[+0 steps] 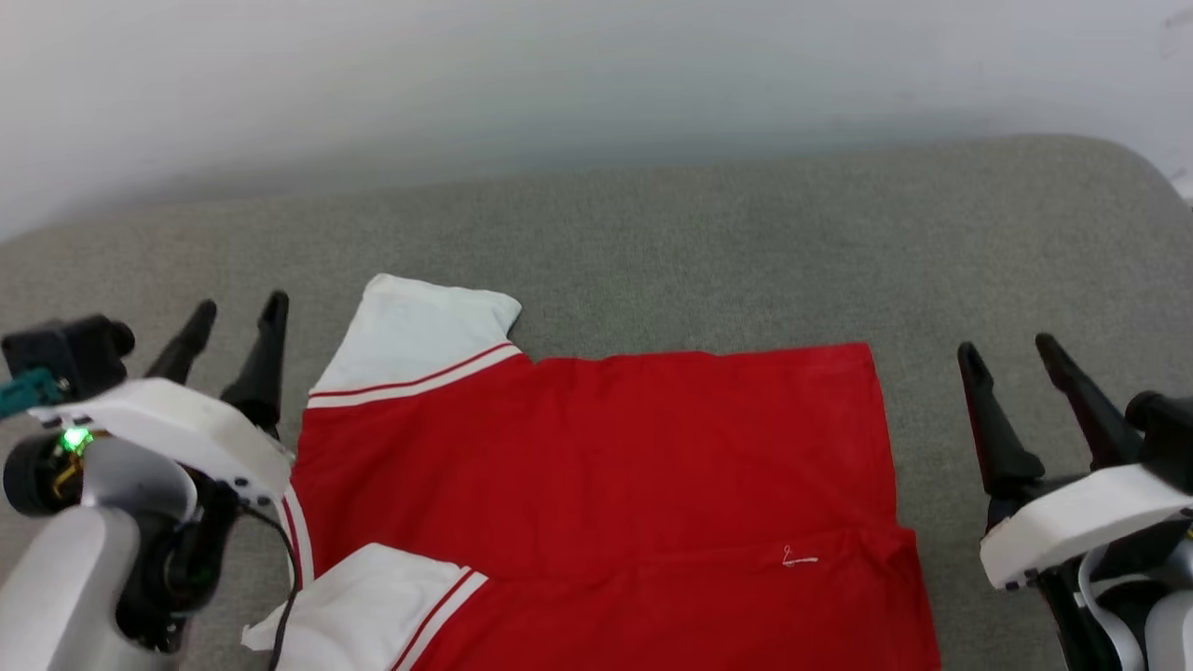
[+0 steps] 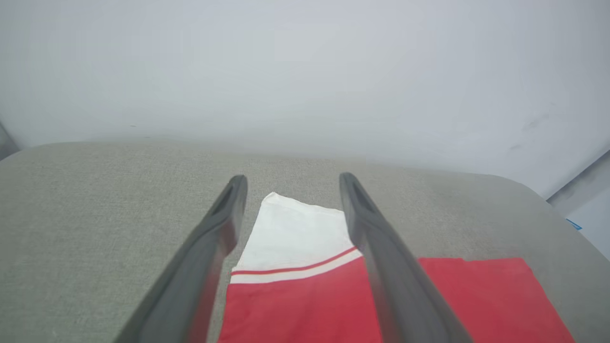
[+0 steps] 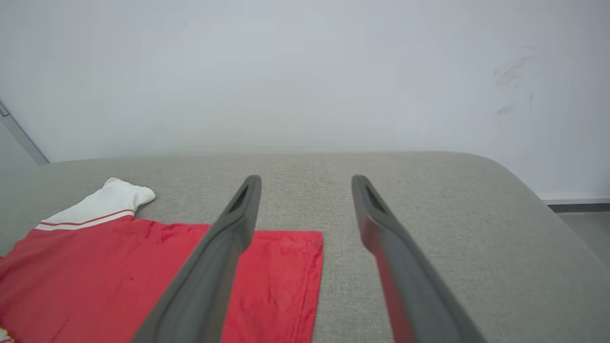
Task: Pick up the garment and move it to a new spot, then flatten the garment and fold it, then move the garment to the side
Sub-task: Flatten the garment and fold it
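The garment (image 1: pixel 596 466), a red shirt with white sleeves and red-white striped trim, lies flat on the grey cushion, its plain side up. One white sleeve (image 1: pixel 419 331) points to the far left and another (image 1: pixel 363 606) lies at the near left. My left gripper (image 1: pixel 238 312) is open, raised just left of the shirt's sleeve end, holding nothing. In the left wrist view the gripper (image 2: pixel 293 178) stands open, and the far sleeve (image 2: pixel 295 233) shows between its fingers. My right gripper (image 1: pixel 1011 347) hangs open beside the shirt's right edge. The right wrist view has the open gripper (image 3: pixel 306 178) at the garment's right edge.
The grey upholstered surface (image 1: pixel 727 242) runs back to a pale wall (image 1: pixel 559 75). Its rounded right corner (image 3: pixel 500 166) drops off to the floor (image 3: pixel 586 224). Bare cushion lies behind and right of the shirt.
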